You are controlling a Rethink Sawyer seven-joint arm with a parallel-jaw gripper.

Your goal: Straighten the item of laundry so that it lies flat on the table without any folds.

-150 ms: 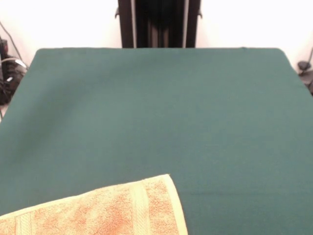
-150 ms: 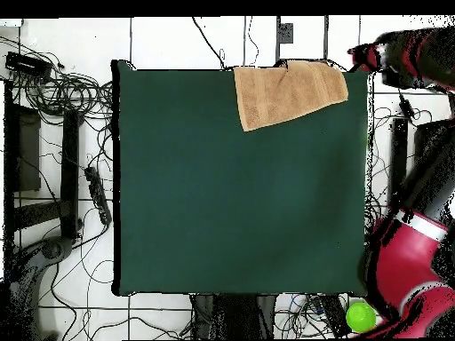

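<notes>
We see the towel lying at the far edge of the counter in the overhead view, up around the one o'clock direction from the counter's centre. Its top side runs along the counter's upper border, and it sits slightly rotated, so its lower edge slopes upward toward the right. A flat woven band crosses it near its left end. The cloth looks mostly spread out, though we notice an uneven notch in its top edge, where it may be folded or hanging over the border; we cannot tell which.

In the front view the same towel shows at about seven o'clock, cut off by the bottom and left of the picture. One corner points up toward the middle of the counter, and a woven band runs parallel to its right-hand edge. The rest of the green surface carries nothing else.

The red and black arm shows only in the overhead view, standing off the counter's right side between two and five o'clock. Its upper end reaches toward the counter's top right corner, close to the towel's right end but not touching it as far as we can see. We can make out the gripper itself at that end only indistinctly, so we cannot tell its state.

Tangled cables lie on the floor at nine to ten o'clock.
</notes>
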